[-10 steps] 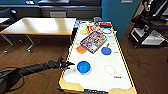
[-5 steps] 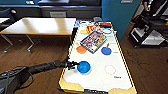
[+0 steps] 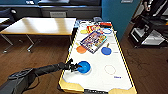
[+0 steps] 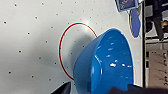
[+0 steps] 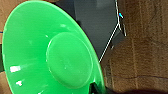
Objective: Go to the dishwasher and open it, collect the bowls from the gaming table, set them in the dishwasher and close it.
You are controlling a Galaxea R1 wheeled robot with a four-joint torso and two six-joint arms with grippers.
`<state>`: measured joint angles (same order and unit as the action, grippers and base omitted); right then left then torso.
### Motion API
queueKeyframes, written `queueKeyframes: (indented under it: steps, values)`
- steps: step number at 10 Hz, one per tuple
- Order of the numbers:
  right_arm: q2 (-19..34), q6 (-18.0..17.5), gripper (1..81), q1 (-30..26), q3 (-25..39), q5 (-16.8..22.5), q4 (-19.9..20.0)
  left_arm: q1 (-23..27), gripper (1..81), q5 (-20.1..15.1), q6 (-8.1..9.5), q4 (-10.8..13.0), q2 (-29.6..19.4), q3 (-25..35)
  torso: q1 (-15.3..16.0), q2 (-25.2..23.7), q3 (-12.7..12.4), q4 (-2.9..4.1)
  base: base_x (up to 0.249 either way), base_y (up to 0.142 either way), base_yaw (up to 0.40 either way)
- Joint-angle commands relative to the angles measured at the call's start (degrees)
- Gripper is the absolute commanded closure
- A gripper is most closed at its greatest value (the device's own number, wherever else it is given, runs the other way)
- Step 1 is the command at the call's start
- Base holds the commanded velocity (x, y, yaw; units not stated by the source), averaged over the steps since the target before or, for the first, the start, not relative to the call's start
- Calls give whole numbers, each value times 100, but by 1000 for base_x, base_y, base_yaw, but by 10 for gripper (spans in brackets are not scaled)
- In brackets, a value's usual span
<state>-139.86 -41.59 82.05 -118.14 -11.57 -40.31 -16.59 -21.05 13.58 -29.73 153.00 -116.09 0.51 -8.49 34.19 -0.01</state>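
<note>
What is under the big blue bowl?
The blue bowl sits on the white gaming table, partly covering a red circle painted there. Whatever lies directly beneath the bowl is hidden.

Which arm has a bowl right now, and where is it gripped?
The left gripper is at the rim of the deep blue bowl on the gaming table. The green bowl looms at the right wrist; hold unclear.

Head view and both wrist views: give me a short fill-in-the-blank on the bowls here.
1. The left tool is at the rim of the deep ____ bowl.
2. That bowl sits on the gaming table's ____ top.
3. The bowl close to the right wrist camera is ____.
4. On the table beside the blue bowl is a thin ____ circle.

Missing words: blue; white; green; red
</note>
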Motion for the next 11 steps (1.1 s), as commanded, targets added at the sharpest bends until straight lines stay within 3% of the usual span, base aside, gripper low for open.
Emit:
queueKeyframes:
  steps: [1, 6, 9, 10, 11]
  values:
    - [219, 20, 811, -35, 38, 225, -117, 749, 10, -268, 4, 11, 46, -71, 0, 0, 0, 0, 0, 0, 0]
    - [210, 20, 811, -70, 38, 225, -126, 459, 10, -277, -13, 64, 64, -177, 0, 0, 0, 0, 0, 0, 0]
    - [202, 20, 811, -114, 46, 234, -126, 283, 10, -320, -13, 292, 108, -204, 0, 0, 0, 0, 0, 0, 0]
    - [185, 20, 811, -132, 46, 251, -135, 248, 811, -425, -22, 406, 99, -134, 0, 0, 0, 0, 0, 0, 0]
    - [167, 20, 811, -149, 38, 321, -135, 231, 811, -452, -13, 521, 30, -46, 0, 0, 0, 0, 0, 0, 0]
